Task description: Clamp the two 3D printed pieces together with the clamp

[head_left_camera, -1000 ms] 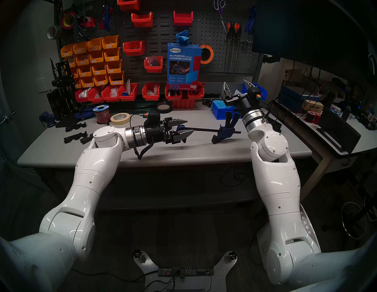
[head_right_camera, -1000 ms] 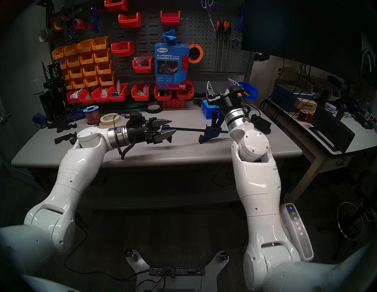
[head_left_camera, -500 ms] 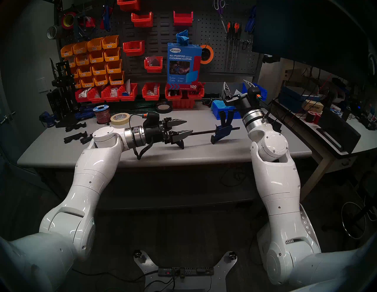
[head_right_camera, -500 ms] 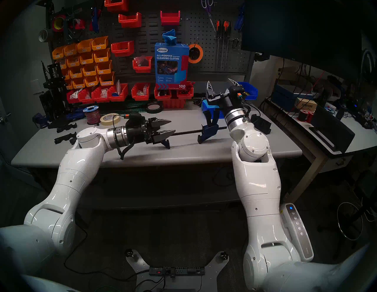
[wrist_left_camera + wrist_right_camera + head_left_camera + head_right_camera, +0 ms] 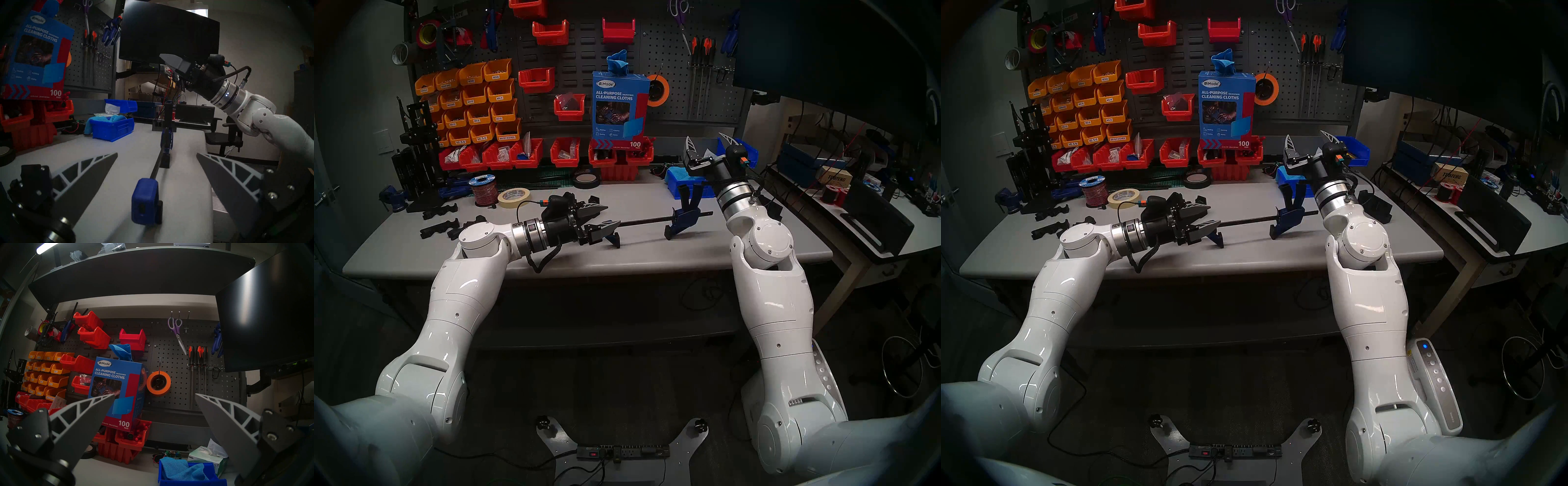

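Note:
The clamp stands on the grey table on its two jaws, blue fixed end at the left, blue sliding body with black handle at the right. My left gripper is open and empty, just left of the fixed end. In the left wrist view the blue end sits between my spread fingers, untouched. My right gripper is open and empty, raised toward the pegboard. The two black 3D printed pieces sit behind my left gripper, mostly hidden by it.
Flat wavy black prints lie at the table's left. A small black block sits behind my right forearm. Tape roll, wire spool, blue bin with cloth and red bins line the back. A monitor hangs at the right.
The clamp turned so both jaws rest on the table. My left gripper then drew back to the left, off the fixed end. The right arm has not moved.

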`<state>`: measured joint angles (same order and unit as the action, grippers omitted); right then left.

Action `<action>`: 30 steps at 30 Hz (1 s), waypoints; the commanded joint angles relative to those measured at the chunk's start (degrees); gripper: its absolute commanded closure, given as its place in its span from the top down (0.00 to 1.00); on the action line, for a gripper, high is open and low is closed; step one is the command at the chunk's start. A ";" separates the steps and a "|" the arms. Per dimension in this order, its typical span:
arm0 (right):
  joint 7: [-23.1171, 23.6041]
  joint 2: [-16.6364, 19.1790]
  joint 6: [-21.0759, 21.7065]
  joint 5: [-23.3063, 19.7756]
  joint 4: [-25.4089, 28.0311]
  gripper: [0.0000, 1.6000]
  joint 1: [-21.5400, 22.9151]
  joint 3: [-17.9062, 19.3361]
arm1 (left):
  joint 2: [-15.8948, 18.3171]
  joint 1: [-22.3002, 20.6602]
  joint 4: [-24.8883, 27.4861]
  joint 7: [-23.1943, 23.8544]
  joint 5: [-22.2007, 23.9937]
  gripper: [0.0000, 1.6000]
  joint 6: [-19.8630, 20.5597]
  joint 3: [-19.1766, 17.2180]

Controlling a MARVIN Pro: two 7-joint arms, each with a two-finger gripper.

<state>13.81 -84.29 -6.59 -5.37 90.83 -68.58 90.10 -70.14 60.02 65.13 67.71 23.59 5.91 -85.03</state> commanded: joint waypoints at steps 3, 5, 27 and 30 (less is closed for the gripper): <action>0.02 0.03 -0.34 0.14 2.04 1.00 1.65 -0.09 | -0.73 -0.66 0.61 -0.25 1.32 1.00 -0.13 -1.03; 0.02 0.03 -0.34 0.14 2.04 1.00 1.65 -0.09 | -0.98 -0.40 0.53 -0.38 1.63 1.00 0.29 -1.14; 0.02 0.03 -0.36 0.13 2.03 1.00 1.65 -0.09 | -2.48 1.90 0.71 -0.21 1.63 1.00 2.23 -1.50; 0.02 0.03 -0.36 0.13 2.03 1.00 1.65 -0.09 | -2.62 1.99 0.75 -0.26 1.54 1.00 2.28 -1.65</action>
<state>13.80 -84.29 -6.58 -5.37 90.85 -68.58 90.09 -72.45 63.32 64.62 67.52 24.33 8.66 -85.79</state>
